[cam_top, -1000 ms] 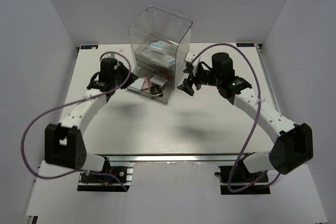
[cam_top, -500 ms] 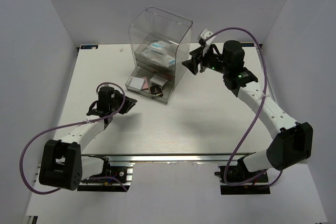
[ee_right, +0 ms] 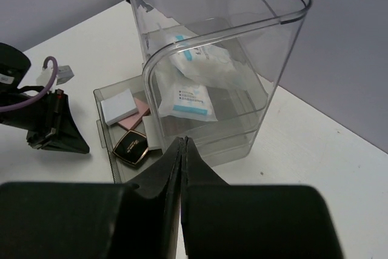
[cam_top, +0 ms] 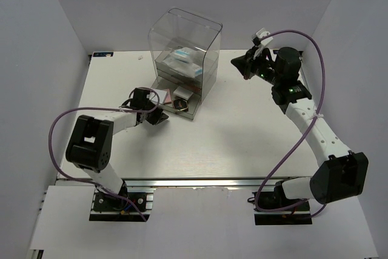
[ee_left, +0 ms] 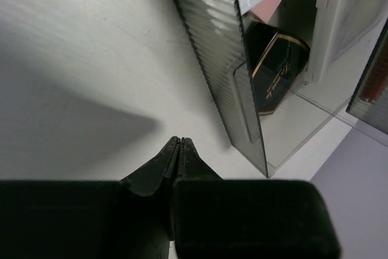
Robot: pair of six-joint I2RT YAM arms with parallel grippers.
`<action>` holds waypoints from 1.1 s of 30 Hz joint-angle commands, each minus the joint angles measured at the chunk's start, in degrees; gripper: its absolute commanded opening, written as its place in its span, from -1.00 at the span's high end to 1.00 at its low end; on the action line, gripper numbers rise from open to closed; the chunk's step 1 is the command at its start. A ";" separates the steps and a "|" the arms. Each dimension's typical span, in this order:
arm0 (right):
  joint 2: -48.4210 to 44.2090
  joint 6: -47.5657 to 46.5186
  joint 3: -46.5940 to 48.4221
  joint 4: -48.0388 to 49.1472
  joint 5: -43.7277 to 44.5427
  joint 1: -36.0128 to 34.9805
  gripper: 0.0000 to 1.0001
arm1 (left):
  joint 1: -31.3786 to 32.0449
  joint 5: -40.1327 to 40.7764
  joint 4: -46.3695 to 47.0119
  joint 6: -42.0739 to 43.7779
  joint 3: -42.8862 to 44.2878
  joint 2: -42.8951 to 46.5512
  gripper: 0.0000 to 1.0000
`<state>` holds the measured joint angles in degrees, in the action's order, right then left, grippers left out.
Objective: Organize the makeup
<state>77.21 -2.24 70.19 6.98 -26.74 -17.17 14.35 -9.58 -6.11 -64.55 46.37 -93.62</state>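
Note:
The makeup lies in a clear drawer box. Its bottom drawer is pulled out and holds a white pad, a pink pad and a black compact with cut corners. Two white blue-printed packets rest in an upper tier. My left gripper is shut and empty, low on the table just outside the drawer's ribbed front wall. In the left wrist view its tips meet, with the compact behind the wall. My right gripper is shut and empty, raised to the right of the box.
White walls close in the table on three sides. The arm bases sit on a rail at the near edge. Purple cables loop off both arms.
My left gripper left the drawer's left side, swung round to its front and closed. My right gripper rose and drew back to the right, away from the box, and shut.

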 commanded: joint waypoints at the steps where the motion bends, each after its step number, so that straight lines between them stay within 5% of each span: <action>1: -2.68 1.54 -2.16 3.47 0.11 1.26 1.00 | 0.50 1.67 -3.29 1.01 5.38 -3.12 0.75; 12: -3.03 1.89 -4.80 4.09 -1.21 2.84 1.00 | 0.94 2.20 0.48 -2.59 14.62 -12.63 0.64; 33: -2.68 1.89 -6.47 4.71 -1.73 3.54 1.00 | 1.03 -0.70 5.23 -6.81 28.51 -23.71 -0.01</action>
<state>75.40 -0.56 63.83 9.15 -27.51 -14.15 15.14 -8.99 -3.86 -69.91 72.14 -116.95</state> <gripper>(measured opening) 0.009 0.491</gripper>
